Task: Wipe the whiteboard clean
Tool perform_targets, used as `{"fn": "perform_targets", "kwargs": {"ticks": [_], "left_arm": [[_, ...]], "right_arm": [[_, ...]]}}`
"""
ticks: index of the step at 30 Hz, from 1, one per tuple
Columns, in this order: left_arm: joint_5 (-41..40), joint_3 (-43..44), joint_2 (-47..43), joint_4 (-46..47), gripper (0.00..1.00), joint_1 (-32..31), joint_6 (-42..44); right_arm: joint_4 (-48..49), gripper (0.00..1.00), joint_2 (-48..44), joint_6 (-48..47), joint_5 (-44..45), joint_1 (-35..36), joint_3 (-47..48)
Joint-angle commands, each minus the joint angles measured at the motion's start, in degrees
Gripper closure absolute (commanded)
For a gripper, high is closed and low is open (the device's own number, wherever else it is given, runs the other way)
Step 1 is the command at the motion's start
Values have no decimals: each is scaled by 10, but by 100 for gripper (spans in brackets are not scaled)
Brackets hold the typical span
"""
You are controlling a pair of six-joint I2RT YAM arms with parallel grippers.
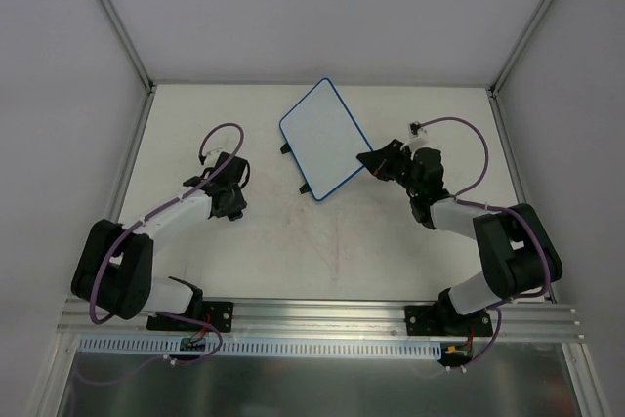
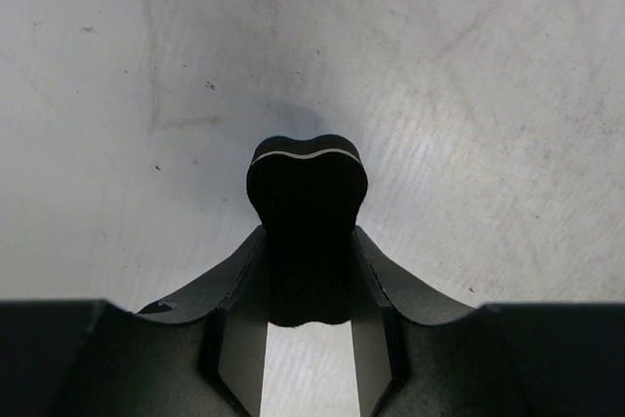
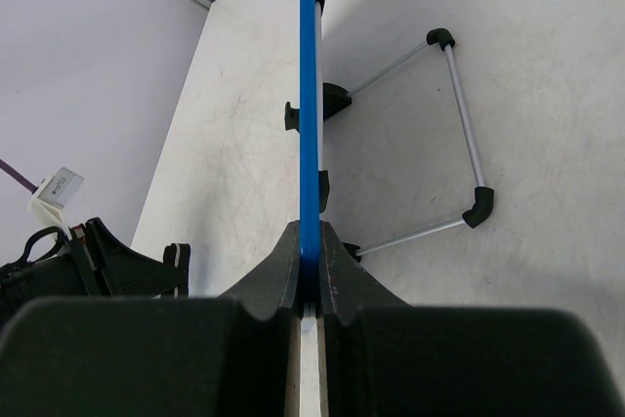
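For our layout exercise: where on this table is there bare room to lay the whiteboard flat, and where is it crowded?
Widest bare patch: on the table, front middle, between the left arm, right arm and the front rail. The far left corner is also free. Crowded: around the whiteboard and right arm.

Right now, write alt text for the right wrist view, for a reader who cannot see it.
The right claw is shut on the blue rim of the whiteboard, seen edge-on as a vertical line up the middle. To its right is a silver wire stand with black corners, over the white table.
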Motion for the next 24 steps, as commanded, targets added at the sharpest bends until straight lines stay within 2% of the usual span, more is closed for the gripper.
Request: {"fn": "perform_targets", "kwargs": {"ticks": [1,4,11,16,20,23,24], "left_arm": [[24,24,15,-3,93,17,37],[37,49,41,-2,91,23,48],[71,116,82,-2,96,58,63],[106,148,111,-3,92,89,81],[151,154,128,-2,82,123,85],[155,153,132,-1,70,129,91],[153,150,127,-1,61,130,91]], "right_arm": [[-5,100,0,-31,-11,6,9],[-5,100,0,-31,-12,4,9],[-5,100,1,-32,-13,4,10],[-5,100,1,-31,-14,3,10],[-5,100,2,-31,-14,3,10],[-5,100,2,-31,-14,2,10],[-5,100,1,-31,-14,2,10]]}}
